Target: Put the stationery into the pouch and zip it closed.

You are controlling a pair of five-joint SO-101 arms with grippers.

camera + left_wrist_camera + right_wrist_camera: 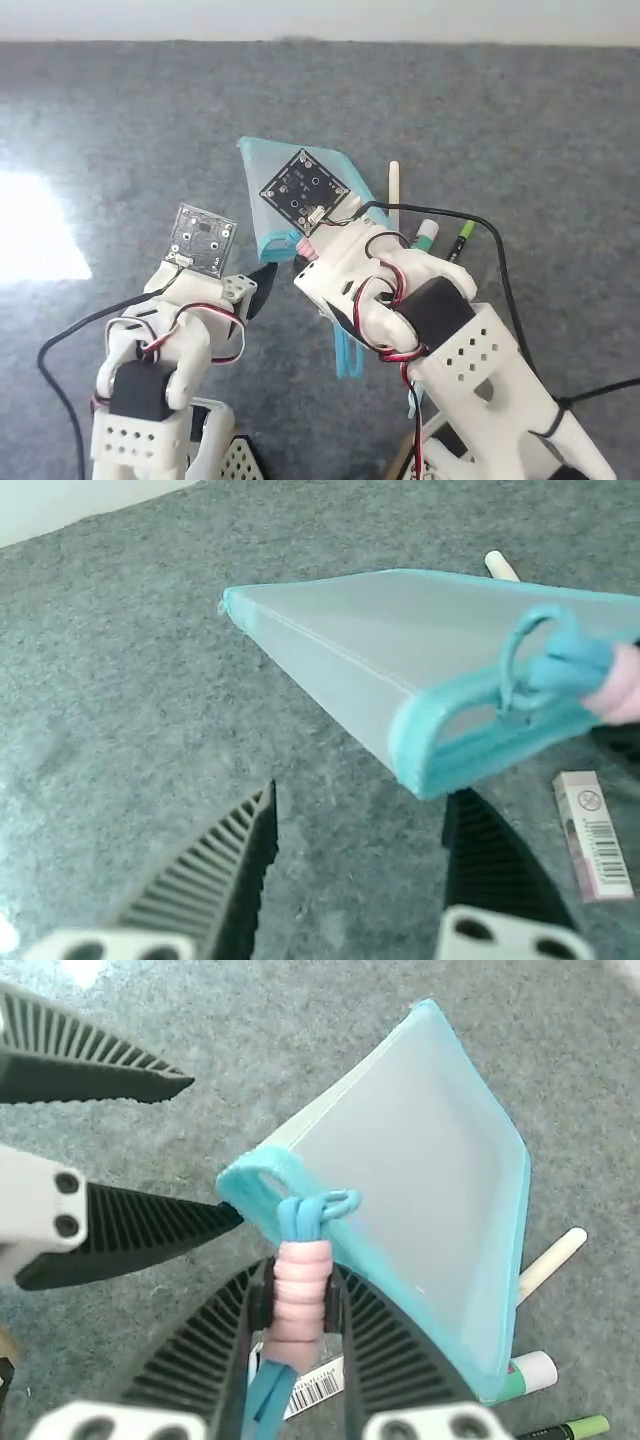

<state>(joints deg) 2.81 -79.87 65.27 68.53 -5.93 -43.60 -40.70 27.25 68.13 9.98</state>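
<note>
A translucent pouch (262, 195) with teal edging is held up tilted by one corner. My right gripper (300, 1272) is shut on the pink bead (298, 1290) of the teal zipper pull, which the left wrist view shows too (622, 685). My left gripper (360, 865) stands open just before that same pouch corner (420, 750), touching nothing. On the table beyond the pouch lie a cream stick (394, 188), a green-and-white marker (427, 235) and a green pen (463, 240). A small barcoded eraser (592, 832) rests under the right gripper.
Grey felt (120, 120) covers the table, with open room to the left and far side. A black cable (495, 250) loops over the right arm near the pens. A bright patch of light (30, 230) falls on the left edge.
</note>
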